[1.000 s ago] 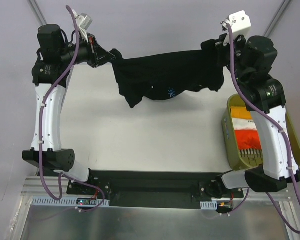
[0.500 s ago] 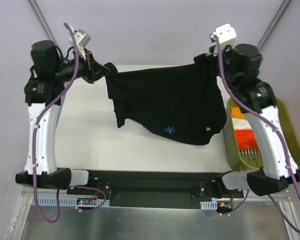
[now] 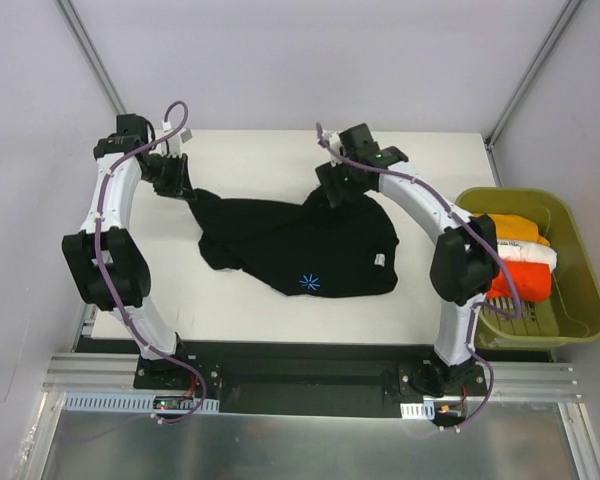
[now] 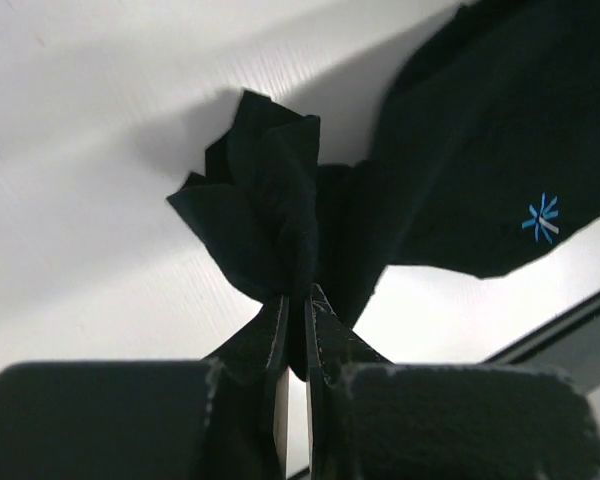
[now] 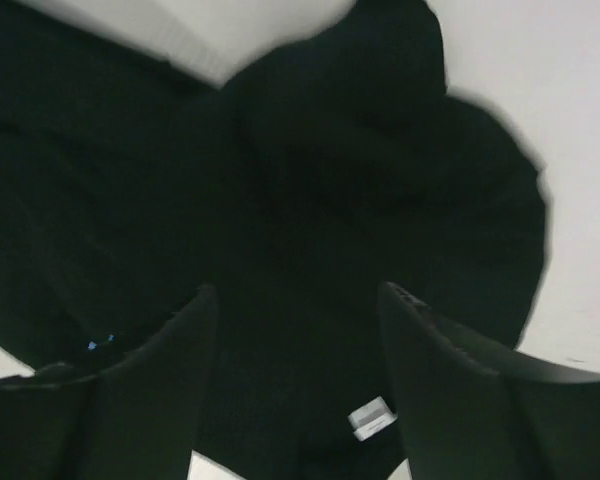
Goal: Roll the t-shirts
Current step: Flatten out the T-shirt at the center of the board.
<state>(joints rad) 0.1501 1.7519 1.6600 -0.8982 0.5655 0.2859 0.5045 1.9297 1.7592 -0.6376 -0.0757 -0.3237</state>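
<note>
The large black cloth t-shirt with a small blue starburst print point(image 3: 310, 250) lies rumpled across the middle of the white table point(image 3: 250, 150), with an uneven outline and its left end bunched. The left gripper point(image 4: 296, 300) is pressed together on a tuft of that left end, and cloth fans out beyond its fingers. The right gripper point(image 5: 295, 300) is spread over the shirt's far right part, with nothing between its fingers.

The step in hand looks like flattening the shirt before any rolling. The left arm should draw its corner outward, low over the table, until the wrinkles run out. The right should take 1 clean edge, a shoulder or hem rather than the heap, so the 2 ends pull evenly.

From above, the right arm covers the cloth beneath it, so I cannot tell whether its fingers touch the shirt. Its wrist view is dark and blurred, and the layers cannot be told apart. In the olive-yellow plastic bin point(image 3: 580, 300), 3 bundles sit partly behind that arm.
</note>
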